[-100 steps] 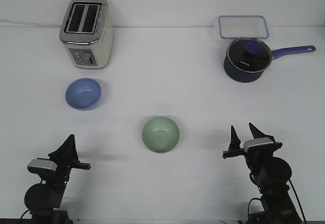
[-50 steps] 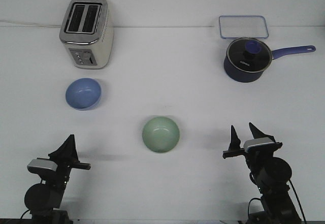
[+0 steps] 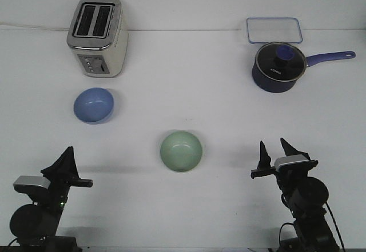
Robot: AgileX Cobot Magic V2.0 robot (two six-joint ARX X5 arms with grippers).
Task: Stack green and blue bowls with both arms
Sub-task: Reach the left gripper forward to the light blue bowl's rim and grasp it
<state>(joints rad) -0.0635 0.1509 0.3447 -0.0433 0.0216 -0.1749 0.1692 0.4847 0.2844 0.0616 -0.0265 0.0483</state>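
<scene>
white table [image 3: 183, 69]: i see the pale green round matte bowl [image 3: 180, 151] upright, the periwinkle blue round bowl [image 3: 94, 104] up-left of it; right gripper [image 3: 275, 150] fingers apart, left gripper [image 3: 64, 162] fingers shut.

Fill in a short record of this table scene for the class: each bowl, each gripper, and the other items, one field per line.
blue bowl: upright, left side, in front of toaster
green bowl: upright, centre, apart from blue bowl
stacked: no
left gripper: near edge, holding nothing
right gripper: open, empty, right of green bowl
saucepan: lidded, far right
container: behind saucepan
</scene>
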